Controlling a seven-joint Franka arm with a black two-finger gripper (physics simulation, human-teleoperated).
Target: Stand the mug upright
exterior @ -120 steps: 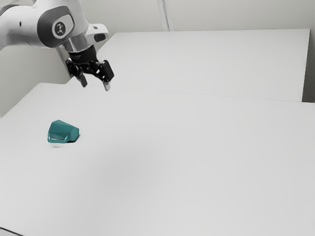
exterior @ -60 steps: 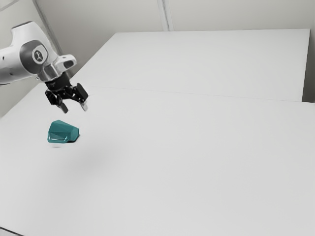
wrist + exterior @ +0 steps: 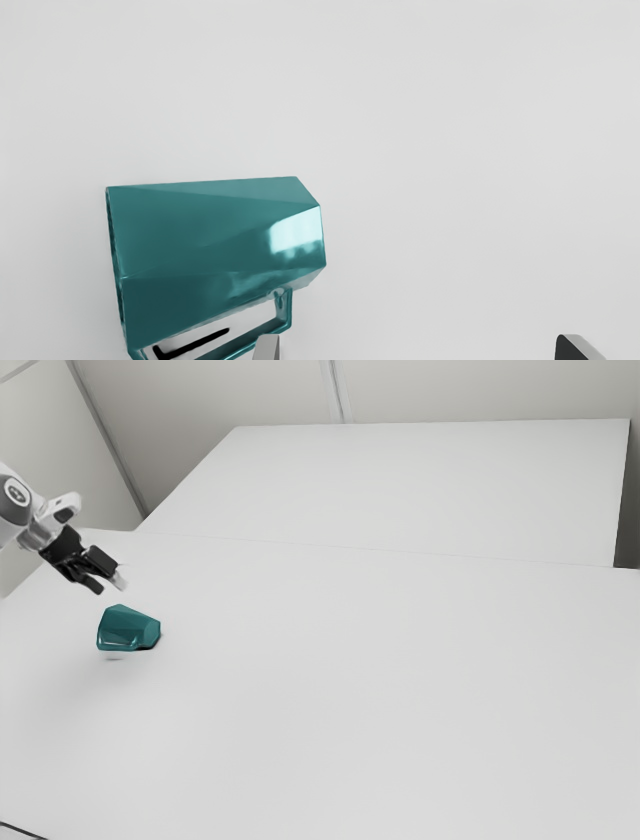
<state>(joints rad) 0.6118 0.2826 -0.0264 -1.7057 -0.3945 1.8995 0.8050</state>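
Observation:
My gripper [image 3: 108,587] hangs above the table near the exterior view's left edge, a short way above the teal mug [image 3: 128,628] and toward that view's upper left. The faceted mug lies on its side, its narrower base facing the exterior view's right. In the wrist view my gripper [image 3: 417,347] is open with nothing held. One fingertip overlaps the handle side of the mug [image 3: 210,240] there; whether they touch, I cannot tell. The mug's handle [image 3: 286,312] shows between its body and that fingertip.
A broad white table [image 3: 380,690] lies under the mug and stretches toward the exterior view's right. Behind it is another pale flat surface [image 3: 430,490]. A thin dark line crosses the exterior view's lower left corner.
My hand has swung toward the exterior view's left and come down, first over the mug's far side, now past its upper left. The mug has not moved.

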